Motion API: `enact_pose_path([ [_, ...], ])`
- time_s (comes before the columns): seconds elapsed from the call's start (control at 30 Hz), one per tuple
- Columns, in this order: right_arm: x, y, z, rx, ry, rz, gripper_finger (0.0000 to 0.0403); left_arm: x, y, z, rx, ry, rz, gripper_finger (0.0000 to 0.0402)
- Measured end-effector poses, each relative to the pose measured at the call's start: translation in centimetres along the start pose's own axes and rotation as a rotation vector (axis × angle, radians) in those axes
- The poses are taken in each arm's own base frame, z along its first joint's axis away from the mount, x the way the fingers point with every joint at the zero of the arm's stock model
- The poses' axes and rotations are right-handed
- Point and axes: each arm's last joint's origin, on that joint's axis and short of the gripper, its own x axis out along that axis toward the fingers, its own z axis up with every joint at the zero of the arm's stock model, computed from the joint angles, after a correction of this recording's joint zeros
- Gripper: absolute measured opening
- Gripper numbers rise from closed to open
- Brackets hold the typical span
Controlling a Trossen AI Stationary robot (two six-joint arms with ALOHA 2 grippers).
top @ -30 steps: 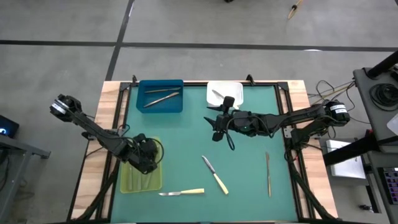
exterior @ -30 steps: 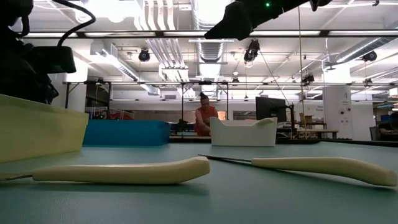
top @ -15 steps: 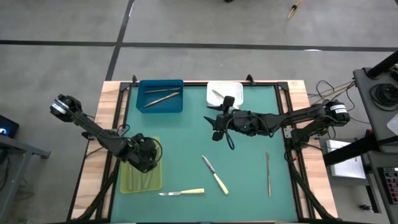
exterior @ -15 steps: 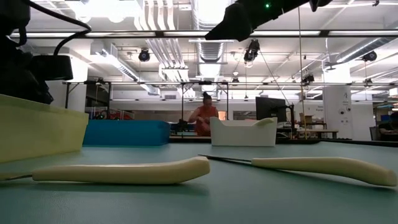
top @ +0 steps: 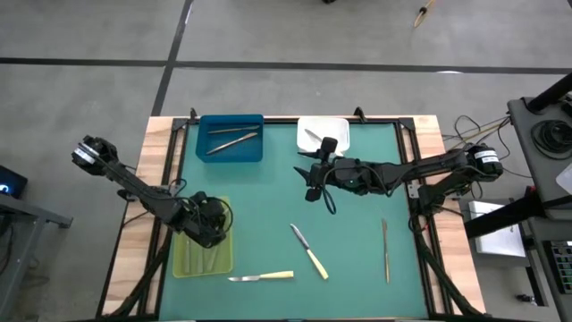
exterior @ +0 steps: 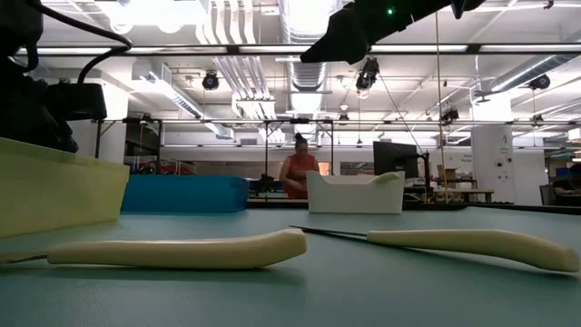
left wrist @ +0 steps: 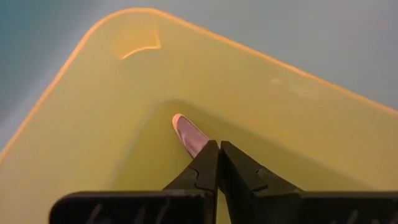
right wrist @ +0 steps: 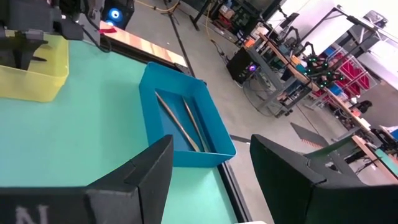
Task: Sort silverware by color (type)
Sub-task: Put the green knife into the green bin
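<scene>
Left wrist view: left hand [left wrist: 219, 163] pinched tight above knife [left wrist: 190, 134] in yellow-green tray [left wrist: 81, 124].

A matt green mat covers the worktop [top: 268, 192], edged in bare pale wood. Smooth plastic trays: yellow-green tray [top: 201, 255] translucent, blue tray [top: 231, 139] opaque. Knives [exterior: 177, 250] have smooth cream handles with grey metal blades.

left arm: reaches in from the left edge, elbow bent, wrist low | left claw [top: 212, 225]: fingers pressed together | right arm: stretched across from the right, raised | right claw [top: 315, 183]: half open, empty
</scene>
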Motion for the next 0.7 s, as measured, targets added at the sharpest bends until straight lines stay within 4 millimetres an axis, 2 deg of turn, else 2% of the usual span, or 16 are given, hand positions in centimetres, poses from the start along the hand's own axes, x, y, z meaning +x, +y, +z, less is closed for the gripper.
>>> enact_pose_path([
  [0.7, 0.02, -0.03, -0.01, 0.001, 0.0, -0.001, 0.0206, 0.23, 0.35, -0.3, 0.006, -0.009, 0.017, 0.0],
])
